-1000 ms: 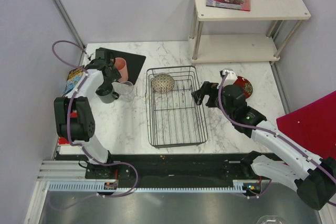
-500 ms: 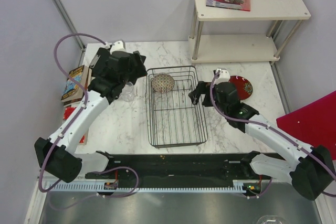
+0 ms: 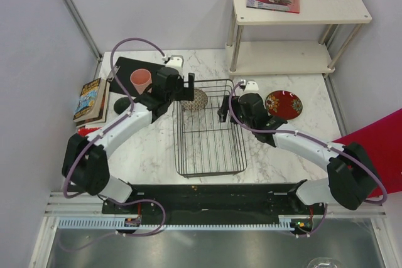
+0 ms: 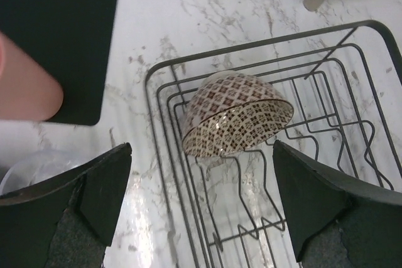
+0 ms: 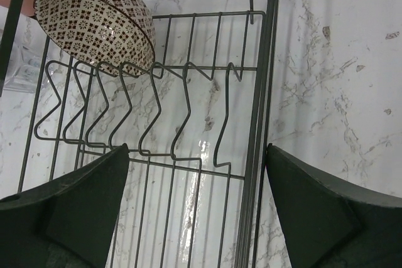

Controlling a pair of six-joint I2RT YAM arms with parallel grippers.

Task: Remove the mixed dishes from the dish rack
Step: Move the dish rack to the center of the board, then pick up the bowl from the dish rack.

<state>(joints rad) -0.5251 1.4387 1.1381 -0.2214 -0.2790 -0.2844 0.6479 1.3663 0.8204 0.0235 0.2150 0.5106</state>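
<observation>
The patterned bowl (image 4: 235,117) stands tilted on edge in the dish rack (image 3: 211,149), just ahead of the left gripper (image 4: 201,149), spread wide and empty, and ahead-left of the right gripper (image 5: 196,152), likewise spread and empty.

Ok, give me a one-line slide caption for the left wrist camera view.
Open left fingers frame the patterned bowl, tilted on its side in the black wire dish rack.

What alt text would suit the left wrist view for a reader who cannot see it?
A brown-and-cream patterned bowl leans on edge in a corner of a black wire dish rack on a marble table. The left gripper frames it, jaws open. Beside the rack are a black mat, pink cup and clear glass.
</observation>
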